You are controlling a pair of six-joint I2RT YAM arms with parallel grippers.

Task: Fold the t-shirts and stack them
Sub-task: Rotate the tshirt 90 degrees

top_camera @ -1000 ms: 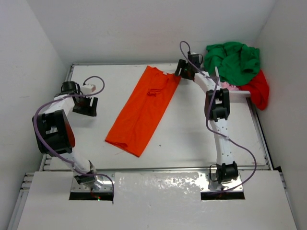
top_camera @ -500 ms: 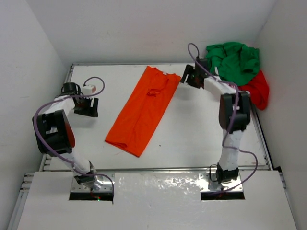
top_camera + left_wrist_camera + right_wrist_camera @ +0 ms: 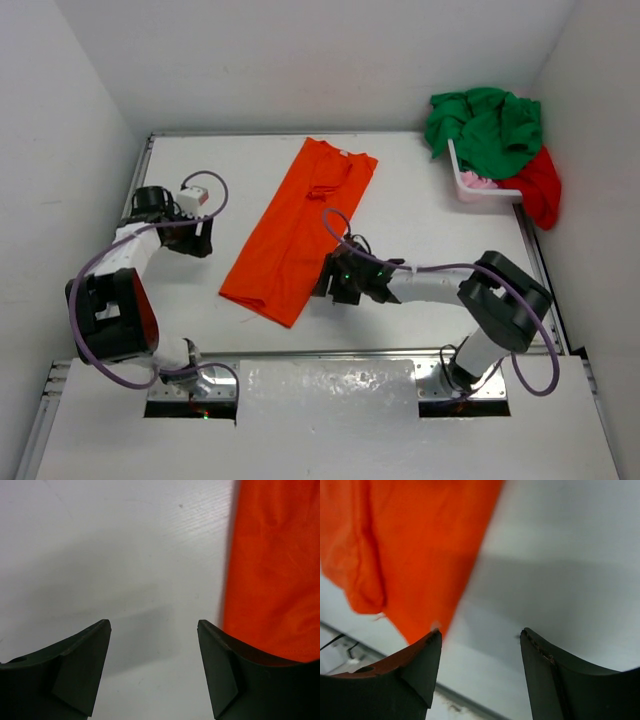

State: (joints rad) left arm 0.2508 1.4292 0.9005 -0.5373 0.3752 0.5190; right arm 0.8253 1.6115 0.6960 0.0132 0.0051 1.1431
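The orange t-shirt [image 3: 300,225] lies flat as a long folded strip, slanting from the far middle of the table toward the near left. My right gripper [image 3: 332,278] is low beside its near right edge, open and empty; the right wrist view shows the orange t-shirt [image 3: 420,540] just past the left finger of that gripper [image 3: 481,632]. My left gripper [image 3: 200,238] stands open over bare table to the left of the strip, and the orange t-shirt [image 3: 275,570] fills the right side of the left wrist view beyond that gripper [image 3: 154,625]. The green t-shirt [image 3: 485,125], red t-shirt [image 3: 542,185] and pink t-shirt [image 3: 478,182] are bunched at the far right.
A white basket [image 3: 490,194] stands at the far right corner with the green shirt heaped over it and the red one draped over its right side. White walls close in the table [image 3: 420,220] on three sides. The table's near rail [image 3: 350,655] shows close under the right gripper.
The right arm has swung from the far end of the orange shirt, near the basket, down to its near right edge. The left gripper has shifted slightly toward the shirt.
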